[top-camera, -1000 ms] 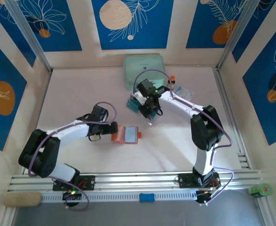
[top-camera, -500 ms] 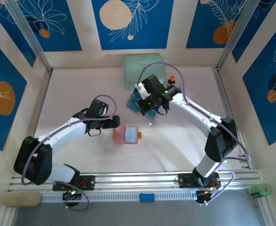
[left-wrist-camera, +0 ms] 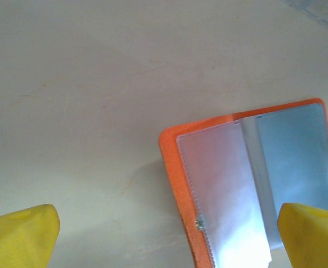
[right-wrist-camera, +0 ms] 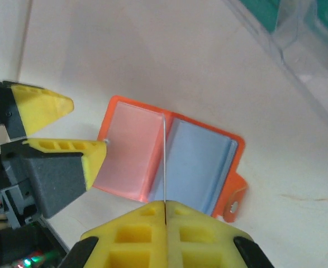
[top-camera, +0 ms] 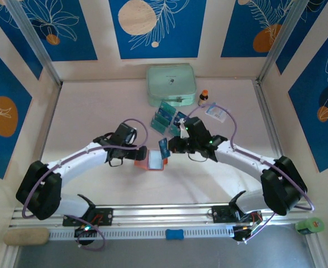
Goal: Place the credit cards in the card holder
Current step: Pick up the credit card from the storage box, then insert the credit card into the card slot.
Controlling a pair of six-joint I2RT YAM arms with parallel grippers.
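Over the glossy-pocketed card holder (right-wrist-camera: pixel 196 167) hangs a thin credit card (top-camera: pixel 163 148).

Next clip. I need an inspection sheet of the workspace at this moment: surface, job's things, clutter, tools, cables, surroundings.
Surface: pale table, a few faint scratches and brownish marks.
Job's things: orange card holder lying open, pockets up; one card held on edge over it; more cards in a clear rack.
Clutter: mint zip case, small orange-capped bottle, sachet.
Tools: left tool open at the card holder's edge; right tool shut on the card.
Cables: purple cables looped along both arms.
Surroundings: blue patterned wall panels; metal rail at the near edge.
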